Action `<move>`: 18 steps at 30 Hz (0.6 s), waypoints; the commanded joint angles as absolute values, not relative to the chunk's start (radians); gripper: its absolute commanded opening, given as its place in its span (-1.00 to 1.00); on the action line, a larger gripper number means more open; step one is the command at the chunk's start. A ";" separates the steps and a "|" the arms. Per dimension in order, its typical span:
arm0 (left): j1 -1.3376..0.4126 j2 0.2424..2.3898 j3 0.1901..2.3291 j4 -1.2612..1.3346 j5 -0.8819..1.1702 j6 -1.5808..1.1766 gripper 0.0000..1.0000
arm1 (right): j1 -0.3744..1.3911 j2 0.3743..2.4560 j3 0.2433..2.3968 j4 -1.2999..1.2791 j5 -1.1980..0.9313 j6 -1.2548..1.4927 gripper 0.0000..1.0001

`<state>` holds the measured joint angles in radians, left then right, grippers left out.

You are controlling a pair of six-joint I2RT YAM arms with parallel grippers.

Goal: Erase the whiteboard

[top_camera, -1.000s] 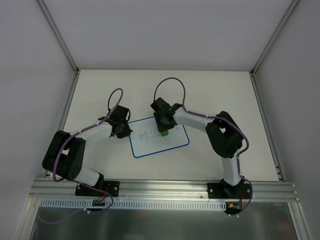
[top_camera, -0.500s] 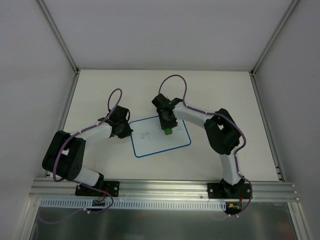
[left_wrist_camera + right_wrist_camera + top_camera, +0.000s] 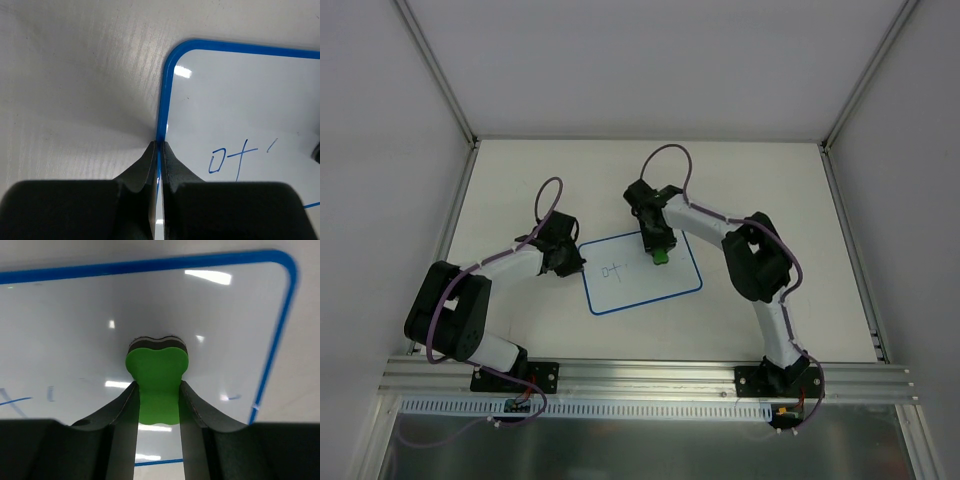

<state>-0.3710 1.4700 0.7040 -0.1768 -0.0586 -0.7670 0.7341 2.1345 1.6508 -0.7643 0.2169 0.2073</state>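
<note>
The whiteboard [image 3: 642, 273], white with a thin blue border, lies flat on the table's middle. Blue handwritten marks [image 3: 614, 269] remain on its left part; they also show in the left wrist view [image 3: 235, 159]. My left gripper [image 3: 570, 262] is shut on the whiteboard's left blue edge [image 3: 161, 131]. My right gripper [image 3: 660, 250] is shut on a green eraser [image 3: 660, 257] with its dark pad pressed on the board's far right part. In the right wrist view the eraser [image 3: 157, 380] sits between the fingers, over the board [image 3: 75, 330].
The white table [image 3: 520, 180] is fenced by metal frame posts [image 3: 440, 75] at the left and right. An aluminium rail [image 3: 650, 380] runs along the near edge, with both arm bases on it.
My right gripper has moved the eraser rightward and away across the board. The marks on the right part of the writing are gone. The left gripper holds still.
</note>
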 commanded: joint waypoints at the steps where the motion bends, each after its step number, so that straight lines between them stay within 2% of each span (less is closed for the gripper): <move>1: -0.359 1.506 0.684 -0.239 -0.041 -0.762 -1.00 | 0.831 2.259 1.735 -0.805 0.083 0.247 -0.99; 8: -0.359 1.512 0.689 -0.230 -0.028 -0.776 -1.00 | 0.876 2.295 1.806 -0.821 0.043 0.252 -0.99; 18: -0.359 1.496 0.675 -0.229 -0.049 -0.805 -1.00 | 0.628 2.070 1.455 -0.729 0.080 0.207 -0.99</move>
<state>-0.3645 1.4734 0.7040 -0.1688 -0.0330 -0.7895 0.7250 2.0922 1.5738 -0.6731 0.0360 0.2310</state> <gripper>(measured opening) 0.010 0.361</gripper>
